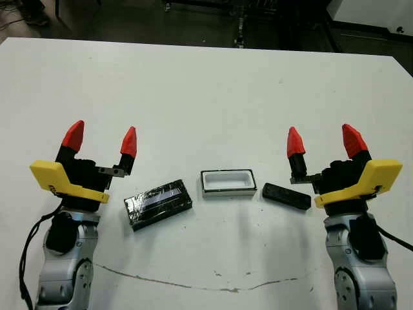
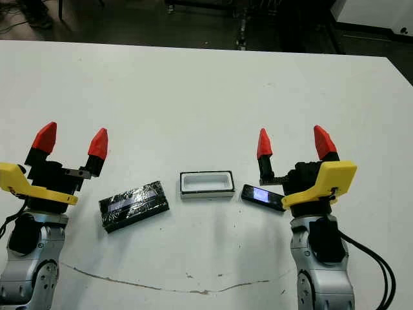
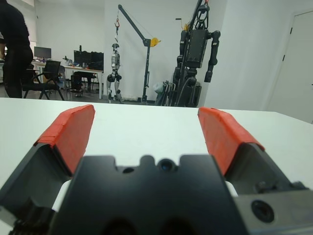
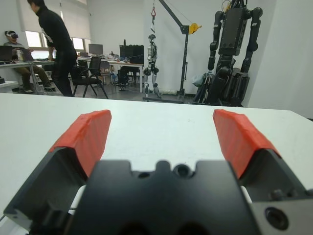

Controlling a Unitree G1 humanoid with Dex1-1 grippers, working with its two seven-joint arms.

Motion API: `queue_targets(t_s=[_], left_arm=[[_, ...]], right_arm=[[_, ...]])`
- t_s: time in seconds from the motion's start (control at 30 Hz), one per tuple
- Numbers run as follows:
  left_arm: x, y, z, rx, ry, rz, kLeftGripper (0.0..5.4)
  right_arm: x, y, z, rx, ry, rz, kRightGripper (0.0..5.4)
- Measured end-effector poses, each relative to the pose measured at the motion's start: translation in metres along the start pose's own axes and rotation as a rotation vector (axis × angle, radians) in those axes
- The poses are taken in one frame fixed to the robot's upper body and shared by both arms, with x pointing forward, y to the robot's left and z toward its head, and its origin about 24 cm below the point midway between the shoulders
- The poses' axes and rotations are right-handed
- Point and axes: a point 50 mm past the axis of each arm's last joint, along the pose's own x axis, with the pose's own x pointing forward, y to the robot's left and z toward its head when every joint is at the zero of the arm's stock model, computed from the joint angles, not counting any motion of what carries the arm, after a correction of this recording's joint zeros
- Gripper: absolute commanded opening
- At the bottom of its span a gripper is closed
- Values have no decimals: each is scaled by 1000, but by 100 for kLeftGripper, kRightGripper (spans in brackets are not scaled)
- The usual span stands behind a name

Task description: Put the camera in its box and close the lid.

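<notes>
nothing started yet. both grippers spread wide and empty, fingers pointing up off the table point(image 1: 213, 84). left gripper point(image 1: 100, 141) sits at 9 o'clock of the row, right gripper point(image 1: 324, 144) at 3 o'clock.

the three parts lie in a line along the near side of the table:
- box point(image 1: 227, 183) in the middle, white recess up, empty.
- camera point(image 1: 286, 196) just at 3 o'clock of the box, flat on the table, slightly skewed, close under the right gripper's inner finger. near the box but not touching as far as i can tell.
- lid point(image 1: 159, 203) at 9 o'clock of the box, skewed, small gap between them, near the left gripper.

risks from here, my read:
- camera is thin and flat, so a top-down pinch may slip or just shove it along the table. fingers likely scrape the surface.
- camera is close to the box, so the inner finger could clip the box wall on descent and push it toward the lid.
- box is light and loose. if the camera goes in tilted, one end catches the rim and the box slides or tips.
- camera and lid are both skewed relative to the box, so each needs wrist rotation before placing, else it jams or sits cocked.
- lid looks glossy, could slide in the pads.
</notes>
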Motion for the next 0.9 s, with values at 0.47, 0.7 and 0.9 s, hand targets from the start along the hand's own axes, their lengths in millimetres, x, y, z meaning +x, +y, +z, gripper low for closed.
queue_targets(t_s=[0.47,0.7,0.9], left_arm=[[0,-1,-1,-8,1,0,539],[-1,-1,0,0,-2,10,539],[-1,-1,0,-4,0,12,539]], right_arm=[[-1,-7,1,-32,30,103,540],[14,-41,28,-170,107,472,540],[41,-78,50,-325,257,781,540]])
